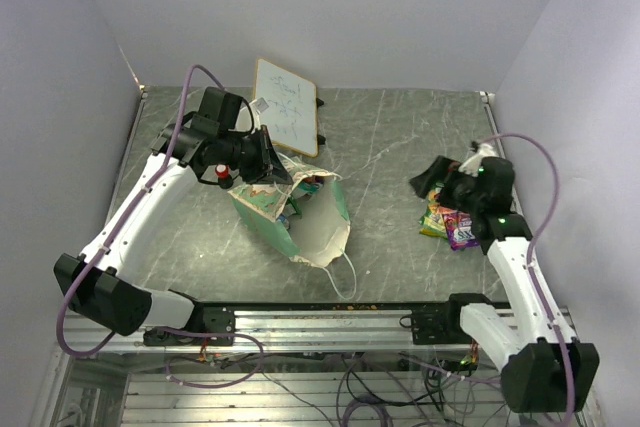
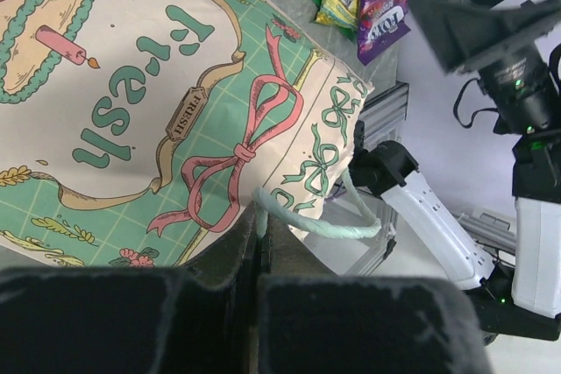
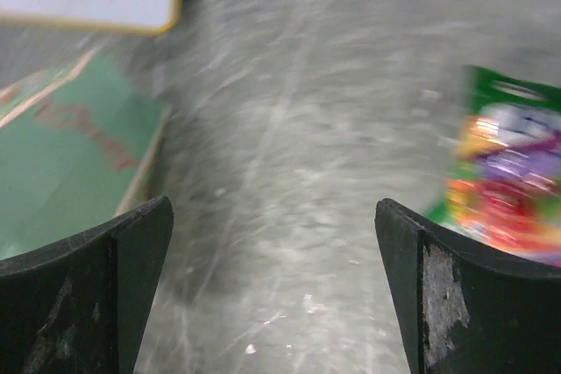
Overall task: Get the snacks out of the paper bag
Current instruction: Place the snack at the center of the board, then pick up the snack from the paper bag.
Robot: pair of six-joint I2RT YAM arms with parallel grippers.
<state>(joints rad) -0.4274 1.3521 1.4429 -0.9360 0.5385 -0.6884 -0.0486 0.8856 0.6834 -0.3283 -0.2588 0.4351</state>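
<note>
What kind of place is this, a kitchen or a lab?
Probably a robot test cell: two arms bolted to a metal rail, plain walls enclosing the grey tabletop, loose cables below.

You have one paper bag (image 1: pixel 318 232), lying centre-left in the overhead frame. Two snack packets (image 1: pixel 447 224) sit outside it at middle right, one green and yellow, one purple. More bright wrappers show in the bag's mouth, but you cannot count them from any view. There is one white framed board (image 1: pixel 287 107) at upper centre. One small red-topped cylinder (image 1: pixel 223 175) is part of the left gripper. You also have two grippers: the left gripper (image 1: pixel 268 162) and the right gripper (image 3: pixel 272 206).
</note>
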